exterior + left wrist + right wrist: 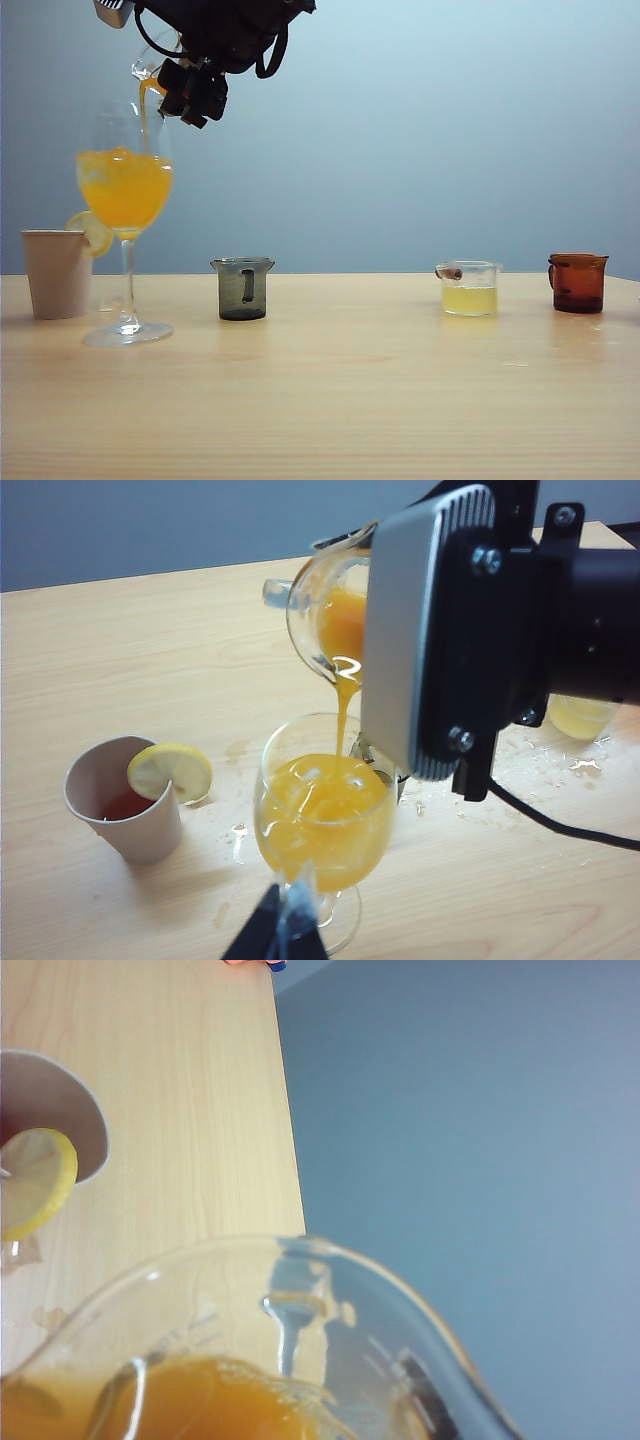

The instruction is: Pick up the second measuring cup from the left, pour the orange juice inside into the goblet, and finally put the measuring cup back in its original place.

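Exterior view: the right pincer point(190, 100) is gripping the tilted second measuring cup point(150, 68) above the goblet point(125, 190), orange juice point(125, 190) streaming in.

Left wrist view: the left pincer point(280, 935) is shut on nothing; it is not gripping the goblet's stem.

Right wrist view: the second measuring cup point(300, 1310), just above the goblet, is partly holding juice.

No readable text, faint unreadable graduation marks on the second measuring cup point(200, 1330)

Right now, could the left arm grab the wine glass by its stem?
Not yet. The left gripper is shut and sits high, facing the wine glass, with nothing between them. The right gripper is pouring from the clear cup above the glass, well clear of the stem.
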Available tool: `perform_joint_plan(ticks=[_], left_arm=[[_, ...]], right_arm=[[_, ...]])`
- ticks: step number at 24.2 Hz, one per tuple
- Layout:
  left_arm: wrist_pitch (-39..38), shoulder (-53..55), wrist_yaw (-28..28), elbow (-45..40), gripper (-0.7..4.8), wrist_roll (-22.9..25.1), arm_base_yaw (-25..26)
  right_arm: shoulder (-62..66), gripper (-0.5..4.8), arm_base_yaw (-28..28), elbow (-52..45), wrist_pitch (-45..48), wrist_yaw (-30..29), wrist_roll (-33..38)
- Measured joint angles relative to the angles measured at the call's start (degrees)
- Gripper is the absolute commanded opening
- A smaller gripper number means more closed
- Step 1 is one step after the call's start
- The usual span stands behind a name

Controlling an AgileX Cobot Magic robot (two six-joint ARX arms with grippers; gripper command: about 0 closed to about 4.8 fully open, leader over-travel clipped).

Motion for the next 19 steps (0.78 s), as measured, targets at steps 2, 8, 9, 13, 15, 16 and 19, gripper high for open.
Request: perform_joint_plan(ticks=[2, 8, 9, 13, 15, 16, 19], left_arm=[[0.00, 0.00, 0.00, 0.00, -0.03, 0.00, 0.00], [0.00, 0.00, 0.00, 0.00, -0.03, 0.00, 0.00], [0.00, 0.00, 0.00, 0.00, -0.03, 0.00, 0.00], [0.00, 0.00, 0.00, 0.00, -0.03, 0.00, 0.00], [0.00, 0.00, 0.00, 0.00, -0.03, 0.00, 0.00], [0.00, 0.00, 0.00, 0.00, -0.03, 0.00, 0.00], [0.00, 0.00, 0.00, 0.00, -0.03, 0.00, 0.00]], right_arm=[[0.00, 2.11, 0.00, 0.00, 0.00, 0.02, -0.11], [0.00, 2.11, 0.00, 0.00, 0.00, 0.00, -0.90], [0.00, 2.11, 0.00, 0.00, 0.00, 0.02, -1.38], [0.00, 2.11, 0.00, 0.00, 0.02, 0.02, -1.73], [0.00, 2.11, 0.00, -0.02, 0.00, 0.02, -1.84], [0.00, 2.11, 0.00, -0.09, 0.02, 0.02, -2.21], [-0.02, 2.11, 0.00, -0.11, 0.02, 0.02, -3.43]])
